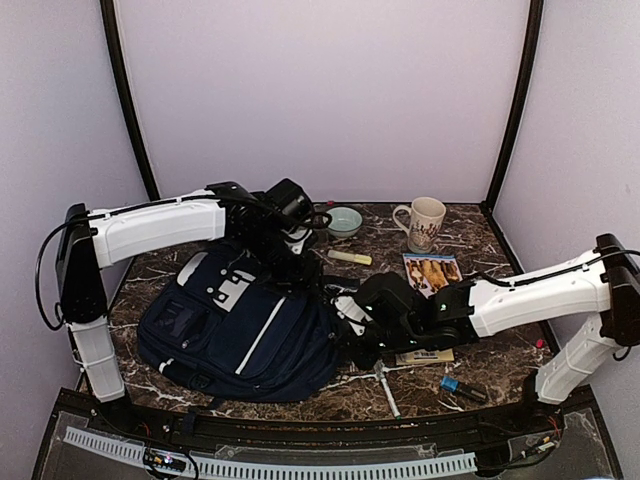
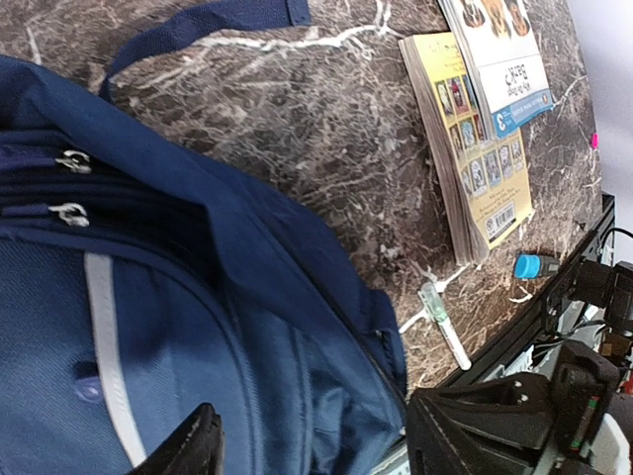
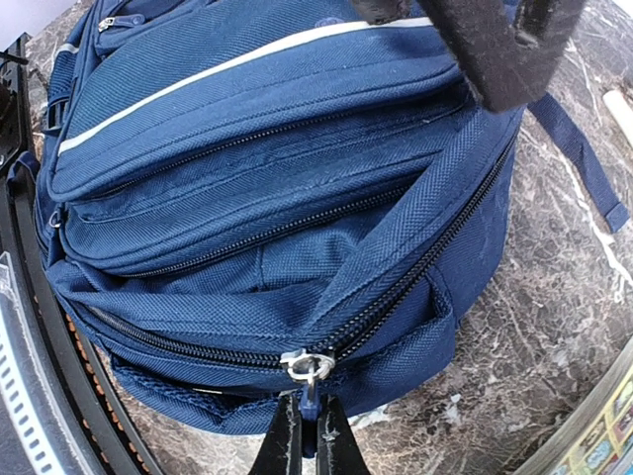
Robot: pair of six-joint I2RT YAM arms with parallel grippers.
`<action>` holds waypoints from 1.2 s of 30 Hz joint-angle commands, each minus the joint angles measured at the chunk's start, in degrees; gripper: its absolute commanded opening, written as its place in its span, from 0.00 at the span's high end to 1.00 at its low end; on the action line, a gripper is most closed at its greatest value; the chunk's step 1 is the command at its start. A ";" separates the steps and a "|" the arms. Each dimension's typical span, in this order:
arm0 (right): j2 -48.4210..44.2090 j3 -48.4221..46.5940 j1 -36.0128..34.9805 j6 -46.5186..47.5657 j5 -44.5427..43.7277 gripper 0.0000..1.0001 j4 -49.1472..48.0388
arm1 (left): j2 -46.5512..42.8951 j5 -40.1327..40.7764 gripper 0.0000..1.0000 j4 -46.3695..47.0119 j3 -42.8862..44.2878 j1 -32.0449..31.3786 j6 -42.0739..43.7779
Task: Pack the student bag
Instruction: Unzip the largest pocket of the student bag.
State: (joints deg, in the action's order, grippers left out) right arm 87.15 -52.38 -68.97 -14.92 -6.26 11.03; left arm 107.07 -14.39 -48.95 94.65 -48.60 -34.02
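The student bag (image 1: 235, 320) is a navy backpack with white stripes and lies flat at the table's left centre. In the right wrist view the bag (image 3: 277, 148) shows its zipped side. My right gripper (image 3: 304, 408) is shut on the blue zipper pull (image 3: 310, 396) of the main zipper, at the bag's right edge (image 1: 345, 322). My left gripper (image 2: 316, 445) is open, with its jaws wide apart just above the bag's blue fabric (image 2: 247, 327). In the top view the left gripper (image 1: 300, 268) is over the bag's upper right corner. One of its fingers (image 3: 495, 49) shows in the right wrist view.
A yellow book (image 2: 480, 158) and a picture booklet (image 2: 504, 59) lie right of the bag. A pen (image 1: 385, 385) and a small blue item (image 1: 460, 385) are near the front edge. A mug (image 1: 425, 222), a bowl (image 1: 345, 222) and a yellow marker (image 1: 350, 257) stand at the back.
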 commanded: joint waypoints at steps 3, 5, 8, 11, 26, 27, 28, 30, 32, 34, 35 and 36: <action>-2.57 4.03 -0.33 -0.31 -1.64 1.00 -7.86 | 1.83 -1.45 0.36 4.42 -2.24 -3.60 -5.02; -2.83 5.01 -0.32 0.07 -1.69 1.00 -8.02 | 3.59 -2.31 0.38 6.59 -1.60 -4.60 -5.54; -3.30 5.86 -0.29 0.35 -2.62 1.00 -7.83 | 6.39 -1.31 0.42 5.36 0.19 -5.01 -5.71; -4.10 6.79 -0.32 1.11 -3.23 1.00 -9.90 | 7.69 1.02 0.44 5.92 -0.69 -5.01 -4.93; -3.00 6.87 -4.70 2.00 -3.33 1.00 -10.67 | 8.77 2.34 1.00 9.65 1.56 -5.01 -14.49; -2.82 6.83 -5.61 2.00 -3.42 1.00 -10.33 | 8.77 2.39 1.00 9.55 1.66 -5.01 -15.14; -2.72 6.77 -6.62 2.04 -3.43 1.00 -10.19 | 8.75 2.43 1.00 9.36 1.92 -5.01 -15.61; -2.67 6.76 -8.98 1.84 -3.45 1.00 -10.42 | 8.68 2.60 1.00 8.87 2.24 -5.01 -15.97; -2.56 6.71 -11.36 1.65 -3.32 1.00 -10.81 | 8.66 2.91 1.00 8.20 2.72 -5.01 -15.92; -2.24 6.54 -13.55 1.21 -3.67 1.00 -11.13 | 8.58 3.30 1.00 7.48 3.29 -5.01 -15.53; -2.03 6.38 -14.36 0.82 -3.93 1.00 -11.26 | 8.52 3.46 1.00 7.14 3.58 -5.01 -15.33; -1.66 6.09 -15.10 0.41 -4.23 1.00 -11.29 | 8.39 3.60 1.00 6.88 3.68 -5.01 -15.17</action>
State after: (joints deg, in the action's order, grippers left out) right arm 85.54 -45.47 -79.94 -13.56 -11.73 3.88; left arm 116.38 -14.37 -41.63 96.05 -53.91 -48.77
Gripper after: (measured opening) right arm 0.027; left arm 0.026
